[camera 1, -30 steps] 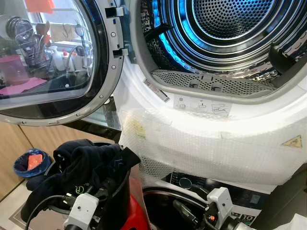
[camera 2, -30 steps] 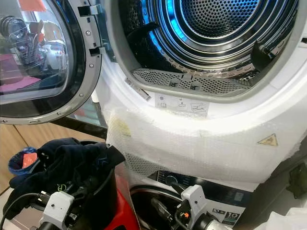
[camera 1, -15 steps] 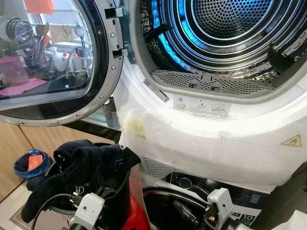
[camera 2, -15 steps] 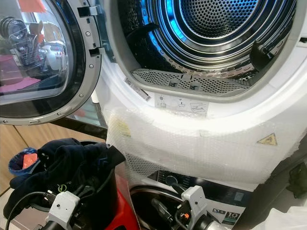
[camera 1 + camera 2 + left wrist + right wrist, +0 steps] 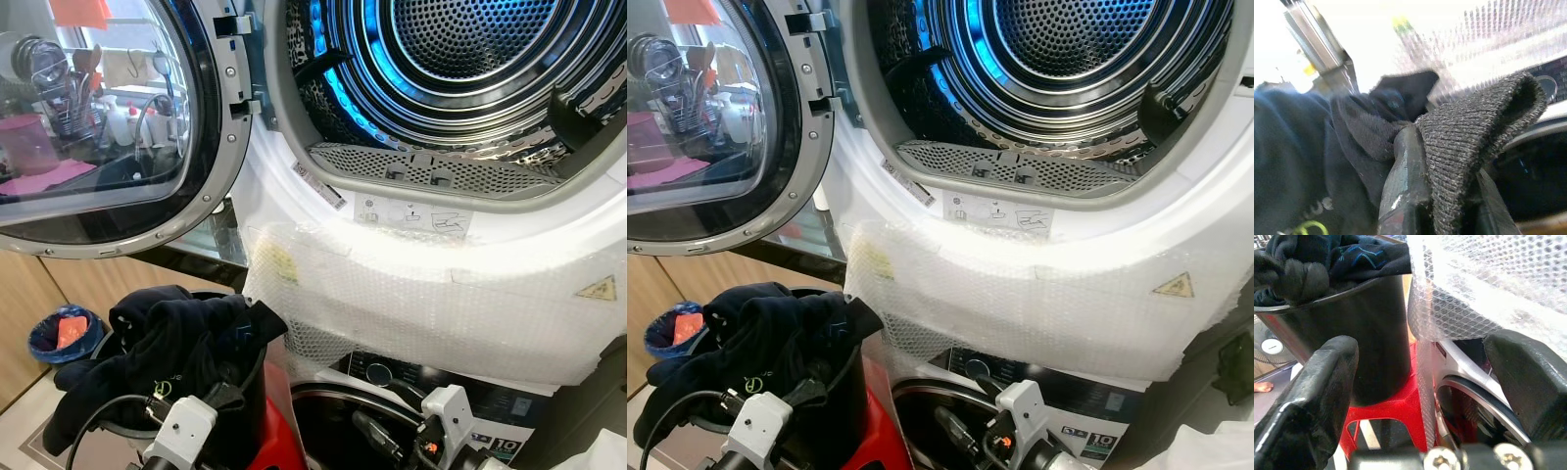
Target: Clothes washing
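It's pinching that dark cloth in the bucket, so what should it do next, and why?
Probably lift the left tool straight up: it is shut on a fold of the dark clothes heaped in the black bucket, and the open drum waits above.

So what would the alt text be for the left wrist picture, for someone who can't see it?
The left hand has its black fingers closed on a fold of dark grey knitted cloth. More dark clothes are heaped beside it, with bubble wrap on the white machine behind.

Black bucket [image 5: 1352, 333] on red stool [image 5: 1391, 416]
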You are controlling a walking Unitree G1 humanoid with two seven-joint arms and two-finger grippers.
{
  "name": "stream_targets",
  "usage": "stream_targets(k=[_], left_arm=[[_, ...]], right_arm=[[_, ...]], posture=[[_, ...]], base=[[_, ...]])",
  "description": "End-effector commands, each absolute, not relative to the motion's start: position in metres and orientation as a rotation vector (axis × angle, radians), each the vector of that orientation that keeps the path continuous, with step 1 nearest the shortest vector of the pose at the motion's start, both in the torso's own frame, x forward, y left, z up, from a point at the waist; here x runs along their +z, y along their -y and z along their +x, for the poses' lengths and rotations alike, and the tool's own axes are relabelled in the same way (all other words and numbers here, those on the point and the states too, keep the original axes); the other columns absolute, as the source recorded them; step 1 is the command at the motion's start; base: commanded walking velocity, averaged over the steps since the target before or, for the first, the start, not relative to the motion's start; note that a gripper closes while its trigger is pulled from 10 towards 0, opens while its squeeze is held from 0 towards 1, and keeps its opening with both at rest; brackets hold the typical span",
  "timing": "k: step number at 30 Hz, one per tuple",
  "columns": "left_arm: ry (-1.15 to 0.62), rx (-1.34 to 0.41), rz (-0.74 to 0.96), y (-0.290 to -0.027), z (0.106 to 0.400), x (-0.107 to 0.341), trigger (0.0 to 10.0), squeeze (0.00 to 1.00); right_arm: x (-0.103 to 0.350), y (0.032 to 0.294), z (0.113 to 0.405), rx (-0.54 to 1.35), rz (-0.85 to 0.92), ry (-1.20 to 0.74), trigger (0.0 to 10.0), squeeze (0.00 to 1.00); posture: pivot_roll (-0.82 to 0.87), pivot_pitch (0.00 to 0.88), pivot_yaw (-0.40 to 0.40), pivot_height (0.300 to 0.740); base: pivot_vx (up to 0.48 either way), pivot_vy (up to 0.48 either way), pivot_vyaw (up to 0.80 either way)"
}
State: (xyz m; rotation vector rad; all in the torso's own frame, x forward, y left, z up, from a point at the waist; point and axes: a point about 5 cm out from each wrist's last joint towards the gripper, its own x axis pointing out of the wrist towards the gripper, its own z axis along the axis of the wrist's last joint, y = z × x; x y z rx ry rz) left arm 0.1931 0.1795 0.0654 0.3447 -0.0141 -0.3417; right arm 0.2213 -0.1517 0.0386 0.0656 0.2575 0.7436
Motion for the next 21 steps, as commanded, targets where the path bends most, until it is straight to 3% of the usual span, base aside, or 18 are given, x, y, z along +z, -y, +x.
stream_targets(k=[1, 8, 14, 15, 16, 17, 18, 20, 21], left_arm=[[0.112, -0.33, 0.383, -0.182, 0.187, 0.081, 10.0, 0.0], [0.289, -0.245, 0.4, -0.185, 0.184, 0.117, 10.0, 0.0], [0.33, -0.177, 0.347, -0.183, 0.189, 0.137, 10.0, 0.0], [0.33, -0.175, 0.345, -0.183, 0.188, 0.138, 9.5, 0.0], [0.331, -0.174, 0.344, -0.182, 0.187, 0.138, 5.9, 0.0], [0.327, -0.173, 0.349, -0.182, 0.185, 0.137, 4.8, 0.0], [0.323, -0.173, 0.353, -0.182, 0.184, 0.136, 4.8, 0.0], [0.32, -0.182, 0.348, -0.182, 0.183, 0.135, 0.0, 0.0], [0.326, -0.178, 0.348, -0.182, 0.183, 0.137, 0.0, 0.0]], right_arm=[[0.039, 0.148, 0.223, 0.755, 0.066, -0.252, 10.0, 0.0], [0.038, 0.145, 0.224, 0.759, 0.077, -0.25, 10.0, 0.0], [0.039, 0.146, 0.227, 0.745, 0.082, -0.24, 10.0, 0.0], [0.039, 0.146, 0.227, 0.745, 0.083, -0.24, 10.0, 0.0], [0.038, 0.146, 0.227, 0.745, 0.083, -0.24, 10.0, 0.0], [0.038, 0.145, 0.227, 0.745, 0.084, -0.241, 10.0, 0.0], [0.038, 0.145, 0.226, 0.745, 0.085, -0.241, 10.0, 0.0], [0.037, 0.145, 0.225, 0.745, 0.086, -0.244, 10.0, 0.0], [0.037, 0.145, 0.225, 0.745, 0.086, -0.245, 10.0, 0.0]], posture=[[0.0, 0.0, 0.049, 0.74], [0.02, 0.0, 0.05, 0.74], [0.02, 0.0, 0.054, 0.74], [0.02, 0.0, 0.054, 0.74], [0.02, 0.0, 0.055, 0.74], [0.02, 0.0, 0.056, 0.74], [0.02, 0.0, 0.056, 0.74], [0.02, 0.0, 0.051, 0.74], [0.02, 0.0, 0.051, 0.74]], base=[[0.0, 0.0, 0.0], [0.0, 0.0, 0.0], [0.0, 0.0, 0.0], [0.0, 0.0, 0.0], [0.0, 0.0, 0.0], [0.0, 0.0, 0.0], [0.0, 0.0, 0.0], [0.0, 0.0, 0.0], [0.0, 0.0, 0.0]])
